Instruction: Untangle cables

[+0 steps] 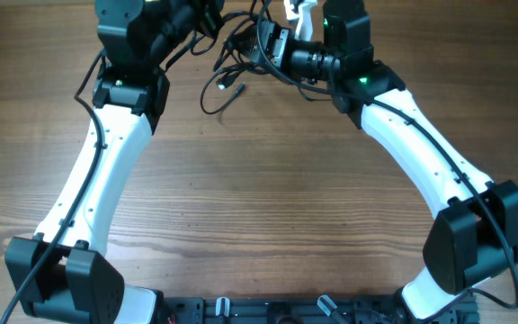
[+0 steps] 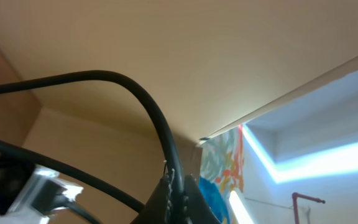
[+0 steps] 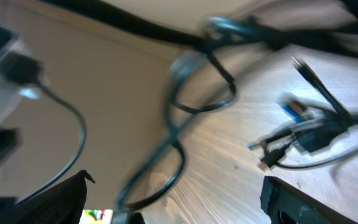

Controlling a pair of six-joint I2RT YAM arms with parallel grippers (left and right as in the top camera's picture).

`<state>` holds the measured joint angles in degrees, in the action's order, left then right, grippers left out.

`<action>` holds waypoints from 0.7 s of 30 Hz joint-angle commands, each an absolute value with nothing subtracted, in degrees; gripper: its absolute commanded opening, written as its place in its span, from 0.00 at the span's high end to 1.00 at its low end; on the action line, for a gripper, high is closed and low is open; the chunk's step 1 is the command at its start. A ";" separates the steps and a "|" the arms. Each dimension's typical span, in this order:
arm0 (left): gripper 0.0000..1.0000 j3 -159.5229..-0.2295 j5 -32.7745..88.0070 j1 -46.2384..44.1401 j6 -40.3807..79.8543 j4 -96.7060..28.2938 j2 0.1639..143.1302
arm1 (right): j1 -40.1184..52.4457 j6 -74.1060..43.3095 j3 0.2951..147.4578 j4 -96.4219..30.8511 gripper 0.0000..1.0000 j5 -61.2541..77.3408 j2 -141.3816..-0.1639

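The left gripper (image 2: 178,196) is clenched, its dark fingers pressed together at the bottom of the left wrist frame; a smooth, round black cord of the cables (image 2: 148,102) arcs from the left edge down into the fingertips and looks pinched there; a second, thinner strand crosses the lower left. The right gripper (image 3: 174,182) is released; its matte black fingers (image 3: 64,199) stand wide apart in the lower corners of the right wrist frame, with a blurred loop running through the gap and touching neither that I can tell. Beyond them the thin, glossy cords curl in loose ovals at centre frame, and small plug ends, one blue-tipped, hang before the pale wood at the right. From overhead the bundle sits at the top centre, between the two wrists, with one loop and a plug dangling above the table (image 1: 259,180), brown and grained. A white block (image 2: 39,186) with a black lead shows at the lower left of the left wrist frame; a patterned cloth (image 2: 225,165) hangs beside the beige wall panel. The arms' thicker wires crowd the same top edge and hide part of the tangle.
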<state>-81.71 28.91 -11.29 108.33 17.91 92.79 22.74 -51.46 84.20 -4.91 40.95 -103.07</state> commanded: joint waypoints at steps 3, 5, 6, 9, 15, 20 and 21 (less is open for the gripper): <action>0.96 -82.48 26.26 -11.25 110.24 19.88 92.25 | 23.05 -54.17 84.18 -4.80 0.05 37.10 -103.68; 0.96 -82.48 26.28 -11.79 110.30 19.84 92.25 | 23.03 -55.20 84.18 -2.00 0.03 36.67 -103.68; 0.96 -82.48 26.28 -12.19 110.59 19.86 92.25 | 23.05 -56.84 84.18 -0.86 0.00 35.44 -103.68; 0.96 -82.48 26.30 -13.89 116.05 19.84 92.25 | 23.46 -61.36 84.18 -0.03 0.00 30.09 -103.74; 0.96 -82.48 26.28 -17.82 124.99 20.60 92.25 | 25.19 -66.54 84.18 4.08 0.00 23.66 -106.45; 0.96 -82.48 26.26 -20.64 124.99 23.05 92.25 | 25.17 -72.49 84.18 6.22 0.12 18.65 -109.34; 0.96 -82.48 26.22 -20.78 124.99 23.64 92.25 | 24.99 -72.73 84.18 6.22 0.24 18.44 -109.58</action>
<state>-81.71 26.59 -19.79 115.96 21.50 92.79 25.19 -68.31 84.07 5.98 23.20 -106.98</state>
